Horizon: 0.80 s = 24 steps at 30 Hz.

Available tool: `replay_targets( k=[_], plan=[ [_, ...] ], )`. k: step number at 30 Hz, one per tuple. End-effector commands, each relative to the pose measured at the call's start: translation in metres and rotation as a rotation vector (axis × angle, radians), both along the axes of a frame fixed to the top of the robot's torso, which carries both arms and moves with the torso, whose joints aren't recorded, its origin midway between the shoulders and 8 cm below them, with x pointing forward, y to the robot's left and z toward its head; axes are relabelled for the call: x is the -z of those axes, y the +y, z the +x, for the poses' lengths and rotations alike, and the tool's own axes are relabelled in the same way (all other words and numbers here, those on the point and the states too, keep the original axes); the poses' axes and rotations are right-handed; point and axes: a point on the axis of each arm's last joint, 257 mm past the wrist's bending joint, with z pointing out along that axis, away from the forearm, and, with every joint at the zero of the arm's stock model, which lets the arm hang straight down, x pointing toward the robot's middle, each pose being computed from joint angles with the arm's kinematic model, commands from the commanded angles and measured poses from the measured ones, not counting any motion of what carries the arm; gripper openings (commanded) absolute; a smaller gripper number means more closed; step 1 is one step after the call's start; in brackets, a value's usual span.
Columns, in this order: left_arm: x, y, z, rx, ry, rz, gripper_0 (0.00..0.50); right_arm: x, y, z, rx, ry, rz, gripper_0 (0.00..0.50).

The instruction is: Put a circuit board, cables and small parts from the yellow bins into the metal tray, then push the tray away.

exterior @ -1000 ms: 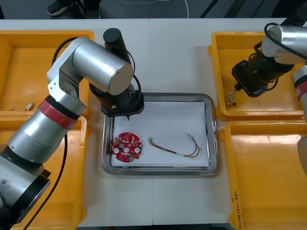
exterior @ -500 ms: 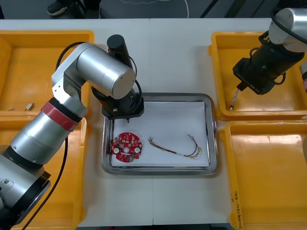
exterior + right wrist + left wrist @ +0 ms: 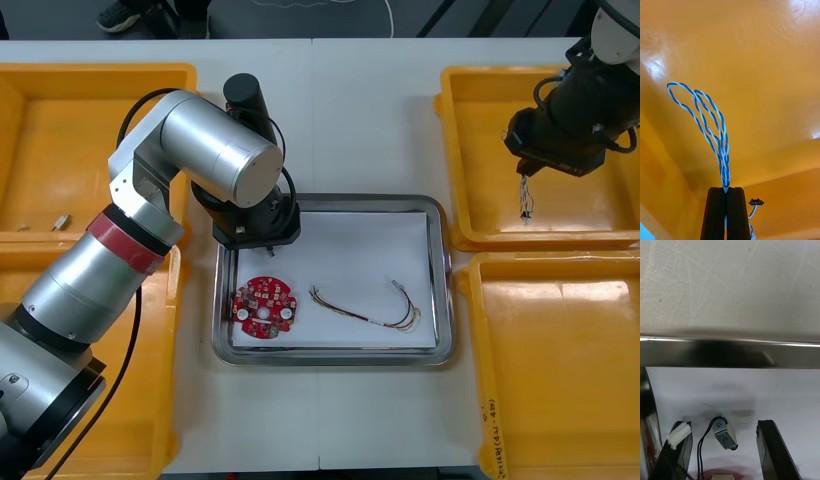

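One maybe-doubled cable (image 3: 724,168) between right jaws

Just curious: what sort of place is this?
Likely an electronics kitting bench: yellow bins flank a metal tray holding a round red circuit board; the right gripper holds a twisted blue and white cable.

Tiny print on one yellow bin (image 3: 491,440), seemingly illegible.

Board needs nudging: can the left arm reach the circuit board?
Probably yes: the left gripper hangs open over the tray, the circuit board uncovered beside it; the right gripper holds a cable over a yellow bin.
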Motion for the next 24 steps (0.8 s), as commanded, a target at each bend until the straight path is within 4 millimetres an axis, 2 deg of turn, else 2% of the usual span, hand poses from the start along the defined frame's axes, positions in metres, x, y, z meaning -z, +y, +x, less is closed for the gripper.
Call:
replay_targets(
  k=[1, 8, 14, 18, 24],
  plan=[
    [-0.032, -0.014, 0.005, 0.103, -0.06, 0.02, 0.5, -0.041, -0.014, 0.003, -0.159, -0.065, -0.136, 0.0],
    [-0.068, -0.003, -0.002, 0.102, -0.092, 0.01, 0.5, -0.046, -0.009, 0.0, -0.358, -0.078, -0.259, 0.0],
    [-0.099, 0.017, -0.009, 0.099, -0.112, -0.002, 0.5, -0.055, -0.004, -0.001, -0.542, -0.102, -0.334, 0.0],
    [-0.121, 0.037, -0.014, 0.089, -0.13, -0.005, 0.5, -0.06, -0.002, -0.008, -0.689, -0.096, -0.401, 0.0],
    [-0.154, 0.071, -0.007, 0.059, -0.196, -0.015, 0.5, -0.066, 0.009, -0.021, -0.866, -0.084, -0.485, 0.0]
  ],
)
